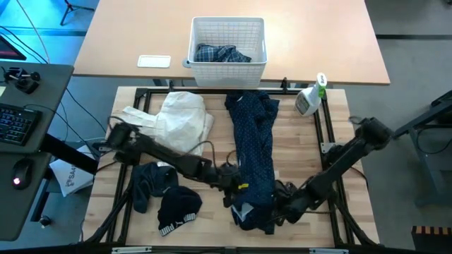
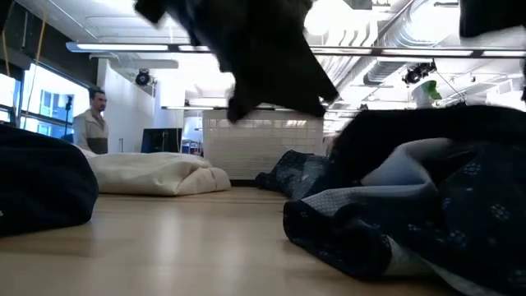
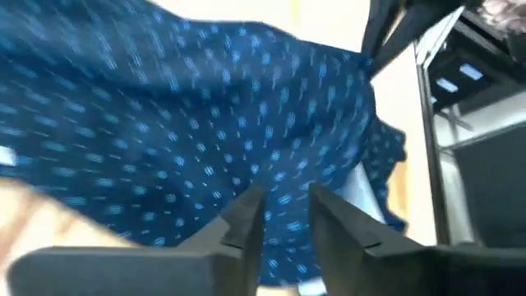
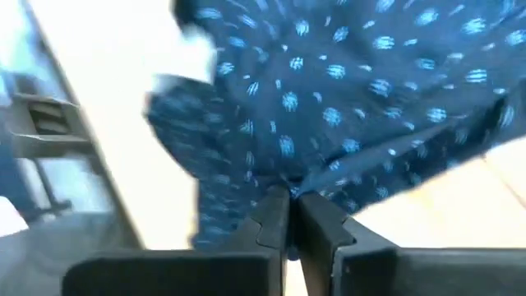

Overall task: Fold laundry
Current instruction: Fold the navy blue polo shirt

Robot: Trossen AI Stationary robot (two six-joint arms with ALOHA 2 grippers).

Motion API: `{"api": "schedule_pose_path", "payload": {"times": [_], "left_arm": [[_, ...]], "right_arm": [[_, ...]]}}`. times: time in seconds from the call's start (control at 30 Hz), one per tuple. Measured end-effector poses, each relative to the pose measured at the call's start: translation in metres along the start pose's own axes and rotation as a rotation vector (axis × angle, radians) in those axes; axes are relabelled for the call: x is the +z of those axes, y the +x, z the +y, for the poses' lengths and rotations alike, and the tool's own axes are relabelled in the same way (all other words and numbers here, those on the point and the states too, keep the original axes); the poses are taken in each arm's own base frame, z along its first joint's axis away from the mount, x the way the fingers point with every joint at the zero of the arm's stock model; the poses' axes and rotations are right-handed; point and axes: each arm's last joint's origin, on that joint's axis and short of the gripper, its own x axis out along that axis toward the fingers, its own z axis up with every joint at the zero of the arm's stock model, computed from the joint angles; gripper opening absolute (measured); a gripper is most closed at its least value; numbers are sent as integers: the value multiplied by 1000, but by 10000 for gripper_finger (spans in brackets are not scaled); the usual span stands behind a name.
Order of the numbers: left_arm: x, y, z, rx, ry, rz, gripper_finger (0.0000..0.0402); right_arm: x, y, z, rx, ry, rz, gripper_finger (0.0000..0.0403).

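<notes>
Landmark for you: the navy dotted shirt (image 1: 253, 152), lying as a long strip up the middle of the bench (image 1: 296, 148).

Near end of the shirt — both arms meet here. Your right gripper (image 1: 277, 210) sits at the shirt's bunched near hem, on its right side; jaws pressed together on a fold of the dotted cloth, seen plainly in the right wrist view (image 4: 288, 215). Your left gripper (image 1: 232, 185) is at the shirt's left edge, just up from that hem; jaws stand narrow with a slim gap, dotted cloth right ahead of them (image 3: 283, 215) — you cannot tell from these views whether any cloth is caught between them.

Left of the shirt's near end: two dark pieces, a black one with a striped band (image 1: 178, 209) and a navy one (image 1: 150, 182) beside it.

Left of the shirt's far half: a cream cloth heap (image 1: 180, 120).

Right of the shirt's far end: a spray bottle (image 1: 311, 97).

Beyond the shirt's far end: the white basket (image 1: 227, 67) with a plaid shirt (image 1: 222, 53) inside.

Low view, room behind — a person (image 2: 92, 123) standing.
</notes>
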Motion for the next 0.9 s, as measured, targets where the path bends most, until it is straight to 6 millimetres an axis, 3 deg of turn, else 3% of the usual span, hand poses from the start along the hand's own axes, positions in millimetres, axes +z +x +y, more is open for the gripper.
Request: {"api": "schedule_pose_path", "payload": {"times": [0.17, 0.27, 0.4, 0.6, 0.73, 0.9], "left_arm": [[5, -51, -29, 15, 117, -20, 31], [4, -66, -40, -16, 213, -34, 15], [-3, -63, -49, -50, 264, -33, 29], [-12, -44, -48, -57, 149, -9, 99], [-18, -30, -46, -53, 90, -1, 129], [-27, -15, -41, -34, 22, 31, 135]], "right_arm": [[21, -57, 18, 142, -38, -183, 3], [33, -87, 25, 213, -46, -294, 7], [42, -114, 29, 266, -60, -379, 2], [46, -138, 42, 370, -81, -342, 3], [40, -132, 43, 345, -141, -318, 2], [31, -95, 43, 263, -152, -241, 2]]}}
